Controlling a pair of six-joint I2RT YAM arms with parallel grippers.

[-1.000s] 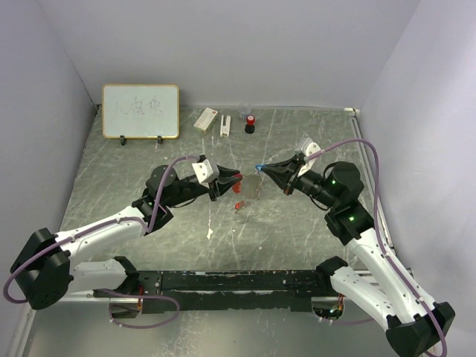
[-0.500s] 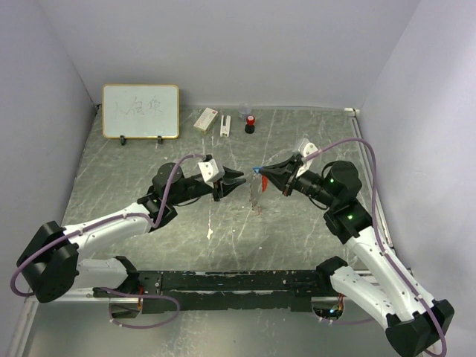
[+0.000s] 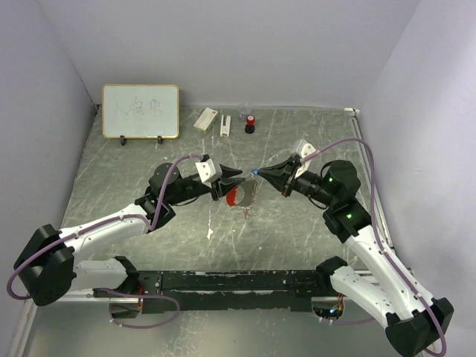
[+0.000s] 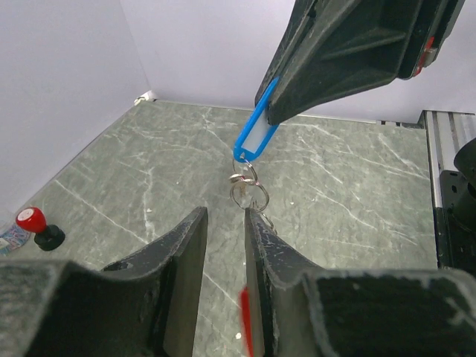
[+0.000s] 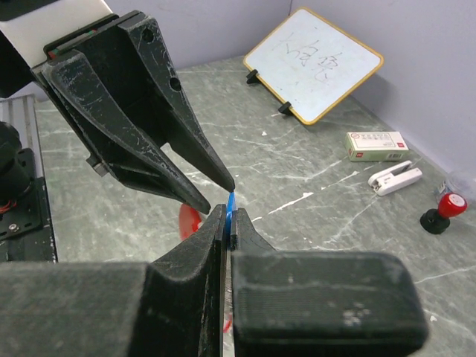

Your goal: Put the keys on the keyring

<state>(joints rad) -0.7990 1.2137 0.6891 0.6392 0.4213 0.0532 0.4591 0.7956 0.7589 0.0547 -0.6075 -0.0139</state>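
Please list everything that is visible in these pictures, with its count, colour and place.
whiteboard: one, white, far left
small box: one, white and red, far edge
clip-like tool: one, white, beside the box
small stamp: one, red and black, far centre
blue tag: one, blue, in the right gripper
metal ring: one, silver, hanging under the tag
flat pendant: one, red and grey, by the left gripper's tips
table: one, grey marbled
left gripper: black, narrow gap
right gripper: black, shut on the tag

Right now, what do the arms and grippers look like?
Left arm and right arm: white shells, black joints, a purple cable along each. Green LEDs on the right. Left gripper and right gripper: black tapered scuffed fingers, white block behind.
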